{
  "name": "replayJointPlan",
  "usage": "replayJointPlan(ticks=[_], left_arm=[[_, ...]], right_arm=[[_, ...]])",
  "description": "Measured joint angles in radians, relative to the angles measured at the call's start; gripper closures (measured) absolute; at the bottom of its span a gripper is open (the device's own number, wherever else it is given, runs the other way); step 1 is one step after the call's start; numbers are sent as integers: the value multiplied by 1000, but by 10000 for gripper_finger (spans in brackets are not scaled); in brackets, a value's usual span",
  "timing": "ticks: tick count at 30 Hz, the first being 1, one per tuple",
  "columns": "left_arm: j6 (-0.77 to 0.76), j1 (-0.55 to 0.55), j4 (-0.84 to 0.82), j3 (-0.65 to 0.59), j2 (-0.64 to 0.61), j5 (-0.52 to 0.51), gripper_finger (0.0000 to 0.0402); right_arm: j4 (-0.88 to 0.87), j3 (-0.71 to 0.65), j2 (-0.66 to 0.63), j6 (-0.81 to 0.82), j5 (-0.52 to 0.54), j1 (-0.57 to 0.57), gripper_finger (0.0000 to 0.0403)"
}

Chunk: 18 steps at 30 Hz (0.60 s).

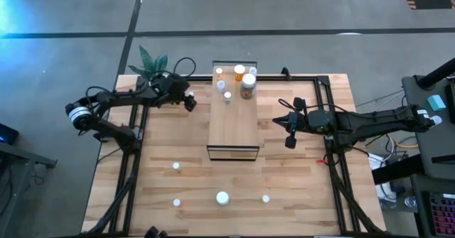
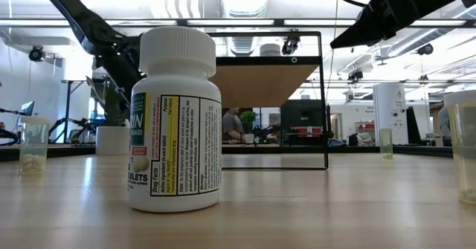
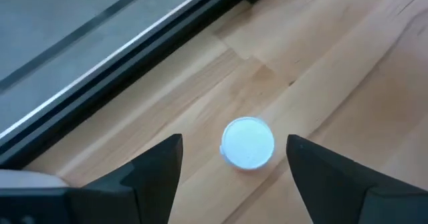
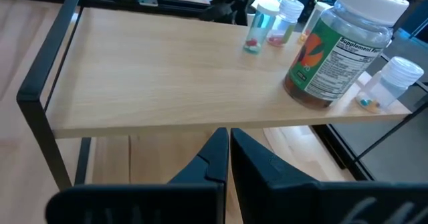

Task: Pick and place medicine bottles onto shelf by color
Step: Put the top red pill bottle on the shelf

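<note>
Fingers (image 3: 154, 177) of the left gripper (image 1: 190, 99) stand wide apart over the table (image 1: 298, 195), a white-capped bottle (image 3: 247, 142) upright between them, untouched. Right gripper (image 1: 290, 128) fingers pressed together, empty, beside the shelf (image 1: 234, 124). Shelf's far end carries a large jar (image 1: 247, 86) and several small bottles (image 1: 227, 94). More bottles (image 1: 222, 197) stand on the table's near part.

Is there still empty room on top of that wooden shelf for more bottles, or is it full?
Plenty. The bottles crowd only the far end of the shelf, near the plant. The whole near stretch of its top, down to the front edge, is bare wood. On the table, the strip between the shelf's front and the loose bottles is also free.
</note>
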Motion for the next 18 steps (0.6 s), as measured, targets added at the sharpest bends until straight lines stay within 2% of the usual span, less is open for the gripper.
replayJointPlan(ticks=[9,18], left_arm=[[22,1,27,4,67,5,159],[32,1,47,3,62,7,247]], right_arm=[[0,0,0,-4,0,0,394],[0,0,0,-5,1,0,394]])
